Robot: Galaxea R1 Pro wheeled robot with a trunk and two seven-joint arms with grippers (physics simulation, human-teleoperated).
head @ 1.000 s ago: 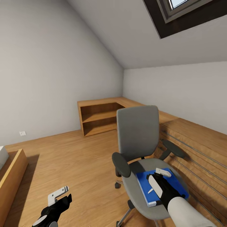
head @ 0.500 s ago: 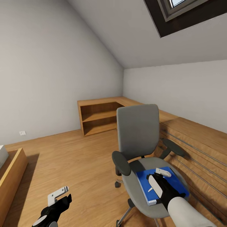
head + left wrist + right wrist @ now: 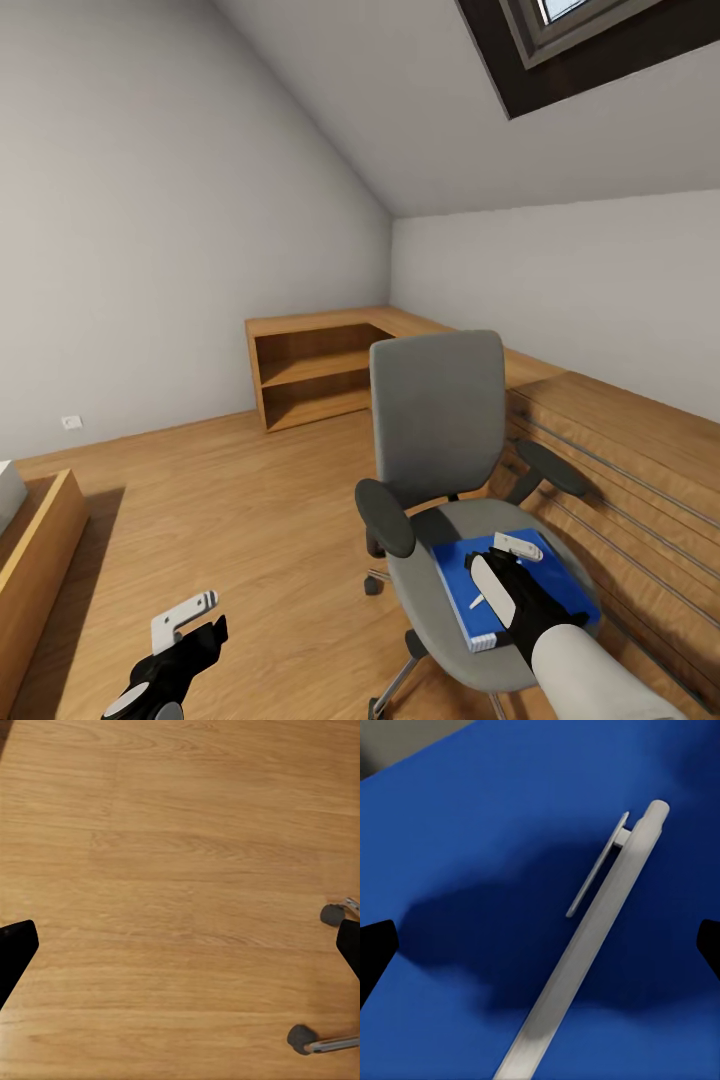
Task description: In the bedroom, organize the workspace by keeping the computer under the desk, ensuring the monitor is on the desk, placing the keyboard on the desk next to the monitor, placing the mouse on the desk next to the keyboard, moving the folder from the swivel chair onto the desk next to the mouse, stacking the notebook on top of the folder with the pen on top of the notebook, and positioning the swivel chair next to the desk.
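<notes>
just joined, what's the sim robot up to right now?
The right gripper hangs open just above a white pen lying on a blue notebook or folder on the grey swivel chair seat; which of the two it is can't be told. The fingers sit either side of the pen without closing on it, so nothing is grasped. The left gripper hangs open and empty over the wood floor beside the chair's casters.

White pen (image 3: 585, 967) flat on blue notebook (image 3: 478, 590), chair seat (image 3: 430, 590).
</notes>
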